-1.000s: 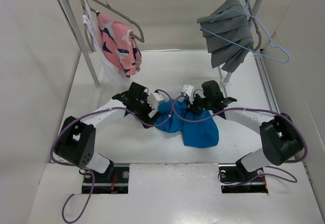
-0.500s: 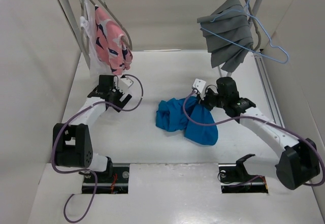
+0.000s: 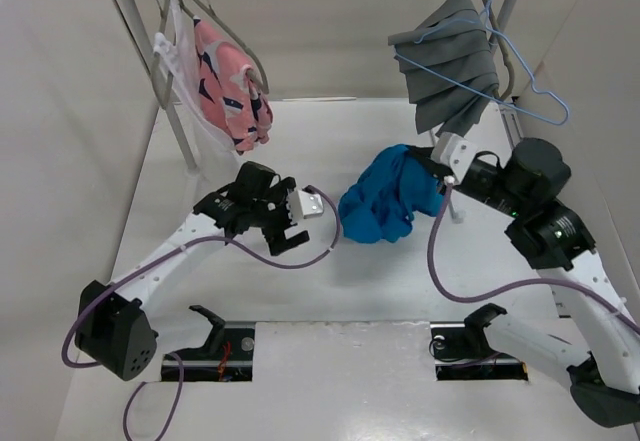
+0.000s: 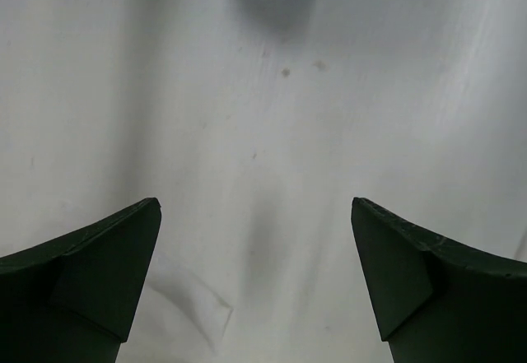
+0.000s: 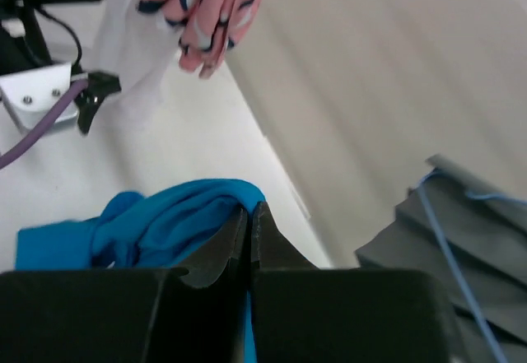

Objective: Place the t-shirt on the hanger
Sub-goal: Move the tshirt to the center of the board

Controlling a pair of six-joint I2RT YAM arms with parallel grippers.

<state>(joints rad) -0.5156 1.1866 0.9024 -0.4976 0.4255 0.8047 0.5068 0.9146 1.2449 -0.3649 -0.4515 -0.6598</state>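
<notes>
The bright blue t-shirt [image 3: 388, 195] hangs bunched from my right gripper [image 3: 428, 166], which is shut on its upper edge and holds it lifted above the table at centre right. In the right wrist view the jaws are pressed together on the blue cloth [image 5: 165, 223]. The light-blue wire hanger [image 3: 520, 86] hangs from the rail at the top right, over the pleated grey garment [image 3: 455, 66]. My left gripper [image 3: 290, 223] is open and empty, low over the bare white table left of the t-shirt; its view shows only the table between its fingertips [image 4: 115, 248].
A pink garment with navy marks [image 3: 230, 86] hangs on a grey-brown hanger [image 3: 215, 16] at the top left. The rack's white posts [image 3: 155, 66] stand at both back corners. Beige walls enclose the table on three sides.
My right gripper has lifted the t-shirt off the table and carried it up and to the right. My left arm has swung from near the pink garment back toward the table's middle.
</notes>
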